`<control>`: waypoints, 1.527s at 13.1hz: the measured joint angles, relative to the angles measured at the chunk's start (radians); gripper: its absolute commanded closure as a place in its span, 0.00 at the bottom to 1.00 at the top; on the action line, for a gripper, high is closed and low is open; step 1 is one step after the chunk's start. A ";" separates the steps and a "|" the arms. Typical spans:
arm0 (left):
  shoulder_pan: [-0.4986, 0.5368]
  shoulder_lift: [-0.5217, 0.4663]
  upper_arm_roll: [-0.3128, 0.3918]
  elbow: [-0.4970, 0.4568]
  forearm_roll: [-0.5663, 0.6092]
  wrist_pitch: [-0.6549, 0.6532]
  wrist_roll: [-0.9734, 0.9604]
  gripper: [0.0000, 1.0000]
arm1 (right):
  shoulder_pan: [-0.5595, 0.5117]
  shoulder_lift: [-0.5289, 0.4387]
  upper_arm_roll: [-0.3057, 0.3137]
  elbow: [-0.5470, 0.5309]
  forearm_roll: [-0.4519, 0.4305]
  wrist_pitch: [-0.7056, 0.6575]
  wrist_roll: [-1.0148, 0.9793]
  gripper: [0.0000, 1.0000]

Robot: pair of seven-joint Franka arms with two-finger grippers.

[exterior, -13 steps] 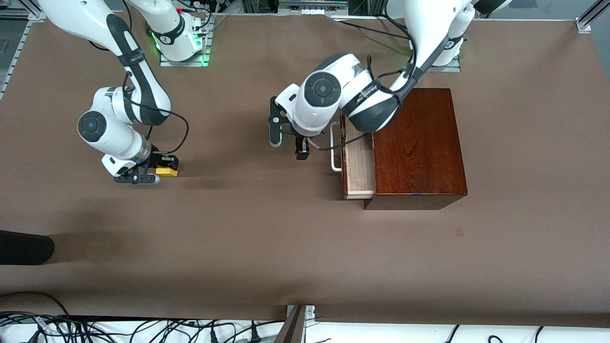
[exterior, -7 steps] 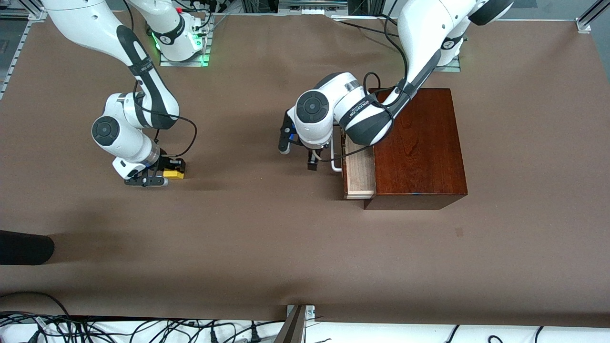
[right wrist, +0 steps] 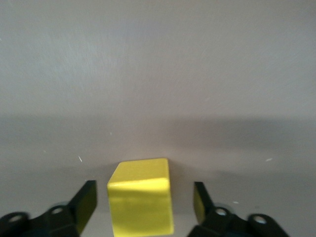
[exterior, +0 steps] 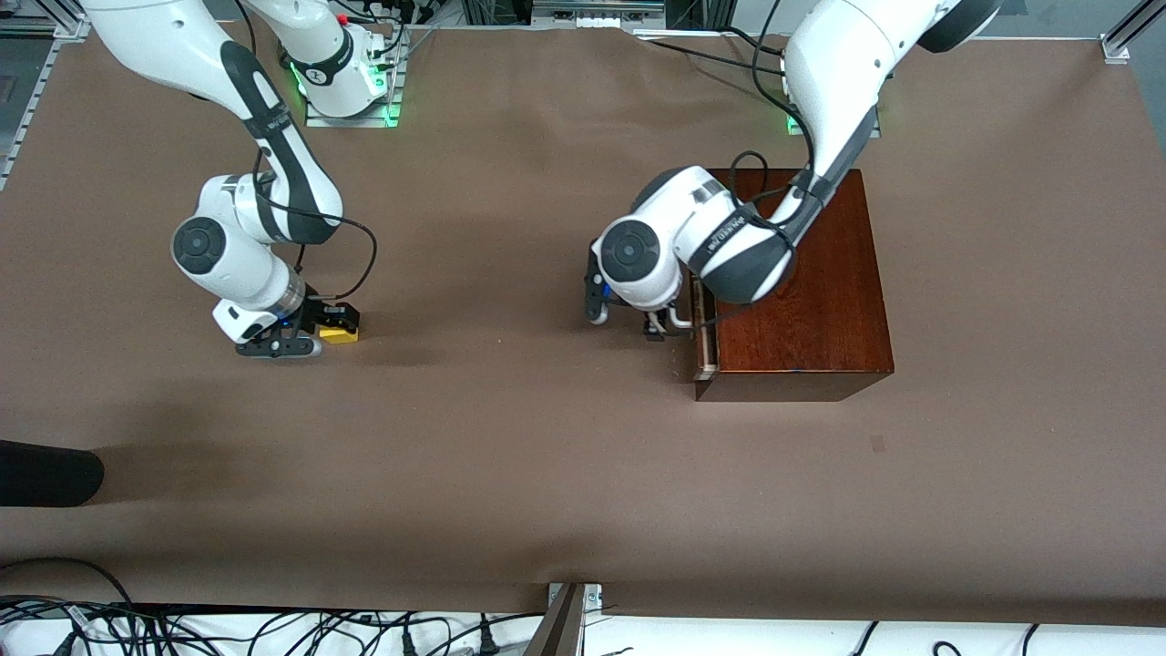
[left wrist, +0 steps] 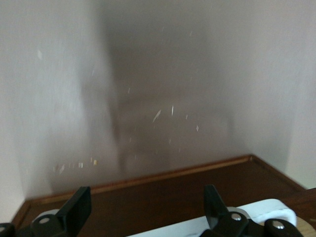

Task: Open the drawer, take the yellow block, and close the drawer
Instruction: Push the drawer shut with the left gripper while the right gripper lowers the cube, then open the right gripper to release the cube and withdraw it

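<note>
A brown table fills most of the frame. A dark round thing pokes in at the lower left edge of the frame. Black cables lie tangled along the bottom edge. A small dark spot sits on the table at the lower right.

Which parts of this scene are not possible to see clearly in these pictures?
- Drawer inside: front view, pushed nearly into the wooden box.
- White handle: front view, mostly hidden by the left arm's wrist; left wrist view, cut by the edge.
- Left gripper: contact with the handle is unseen.
- Yellow block: right wrist view, cut by the edge, between the right gripper open fingers.
</note>
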 measured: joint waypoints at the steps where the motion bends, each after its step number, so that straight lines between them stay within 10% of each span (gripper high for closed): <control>1: 0.016 0.000 -0.001 0.001 -0.004 -0.008 0.000 0.00 | -0.018 -0.038 -0.002 0.008 0.000 -0.038 -0.027 0.00; 10: 0.028 -0.015 -0.009 0.033 -0.083 -0.009 -0.007 0.00 | -0.048 -0.348 -0.012 0.423 -0.001 -0.856 -0.064 0.00; 20: 0.267 -0.249 -0.002 0.091 -0.179 -0.158 -0.068 0.00 | -0.048 -0.336 -0.020 0.549 -0.036 -0.966 -0.065 0.00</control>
